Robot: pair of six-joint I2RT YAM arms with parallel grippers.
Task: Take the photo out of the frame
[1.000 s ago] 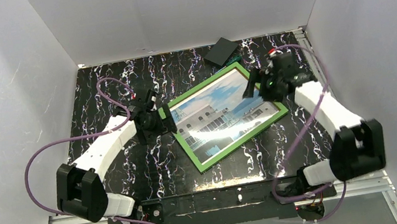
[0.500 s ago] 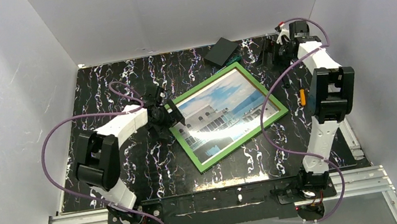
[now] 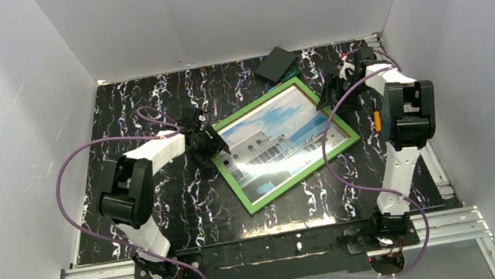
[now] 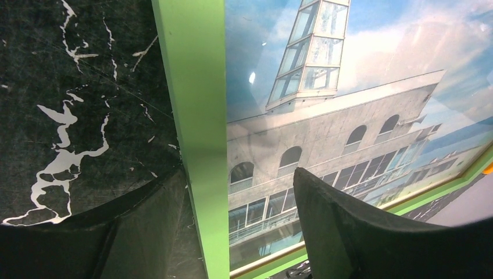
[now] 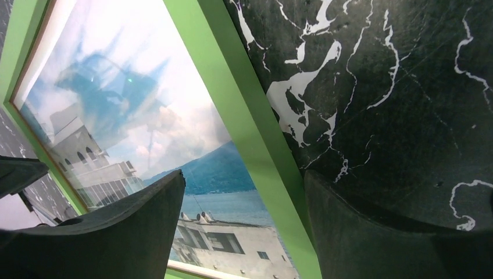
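The green frame [image 3: 301, 174] lies flat and askew on the marbled black table [image 3: 136, 104], with the photo [image 3: 270, 140] of a white building under blue sky inside it. My left gripper [image 3: 214, 144] is down at the frame's left side. In the left wrist view that gripper [image 4: 239, 171] is open and straddles the green bar [image 4: 197, 116]: one finger on the table, the other over the photo [image 4: 349, 110]. My right gripper [image 3: 330, 91] is at the frame's far right side. It [image 5: 244, 173] is open too, astride the bar [image 5: 250, 122], one finger above the photo [image 5: 134, 116].
A small black box [image 3: 276, 65] lies at the back edge, just beyond the frame's far corner. White walls close in the table on the left, back and right. Purple cables loop beside both arms.
The right arm swung out to the back right, then set its gripper at the frame's right side. The left arm folded up over the frame's left side. Both jaws have narrowed somewhat.
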